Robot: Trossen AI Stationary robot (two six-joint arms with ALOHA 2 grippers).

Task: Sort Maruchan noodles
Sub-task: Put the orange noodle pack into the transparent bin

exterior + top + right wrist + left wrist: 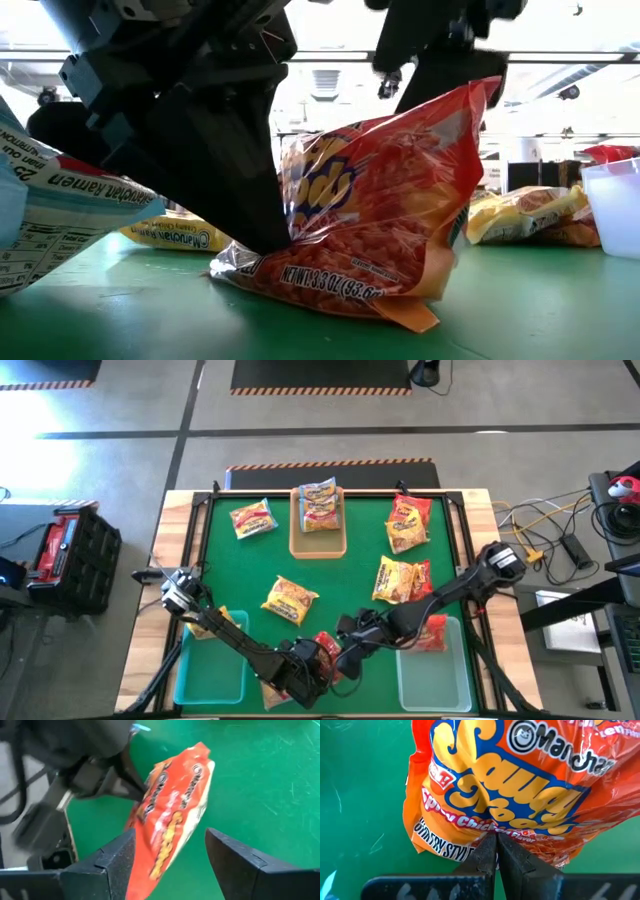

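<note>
A red-orange Maruchan noodle packet (328, 648) stands tilted near the table's near edge, with its lower edge (330, 290) on the green mat. My left gripper (496, 844) reaches in from the left and is shut on it. My right gripper (170, 832) is open and comes from the right. Its fingers stand on either side of the packet's raised upper end (172, 810). In the low view my right gripper (435, 50) sits just above the packet's top corner (488, 92). My left gripper pinches a fold of the wrapper on the packet's printed face (492, 831), near its lower end, between both fingers. The fingers (262, 215) slant down from the table's left side. The packet leans upward from them with its lower edge on the mat. I cannot tell whether my right gripper touches the packet.
A teal tray (210, 675) sits near left and a clear tray (440, 678) near right, with a red packet (430, 632) at its far end. A tan tray (318, 542) at the far centre holds packets. Yellow and red packets (290, 600) (400, 580) lie scattered. A white packet (60, 210) lies close by.
</note>
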